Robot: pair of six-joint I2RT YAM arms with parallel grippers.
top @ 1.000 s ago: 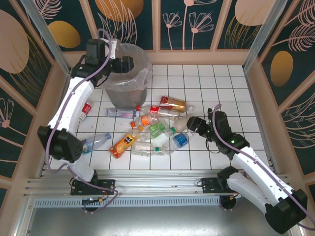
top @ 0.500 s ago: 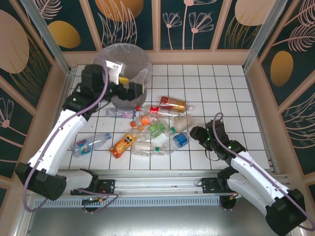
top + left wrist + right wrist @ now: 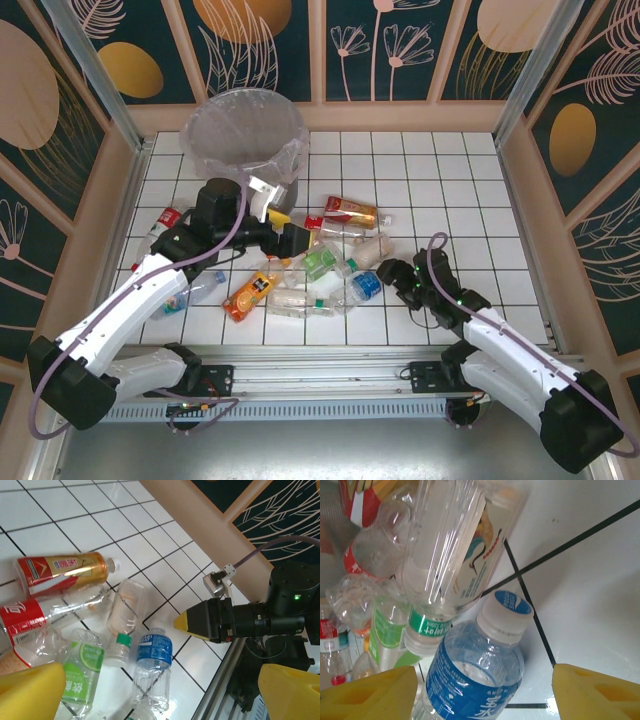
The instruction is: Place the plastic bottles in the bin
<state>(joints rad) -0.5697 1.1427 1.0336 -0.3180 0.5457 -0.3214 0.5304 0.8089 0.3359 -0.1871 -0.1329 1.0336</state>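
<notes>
Overhead from behind, left wrist mid-range, right wrist very near, apparently sharing blue-labelled bottle [image 3: 154, 655]

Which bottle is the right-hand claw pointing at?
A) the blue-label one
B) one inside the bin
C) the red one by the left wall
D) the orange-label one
A: in the right wrist view the blue-label bottle lies just ahead of the right gripper, framed by its open yellow fingers, cap end nearest the camera.

White tiled table [image 3: 450, 180]: plastic bottles [image 3: 350, 210] heaped at centre, a red-labelled bottle [image 3: 165, 222] at 9 o'clock, bin [image 3: 298, 150] at 11 o'clock.
</notes>
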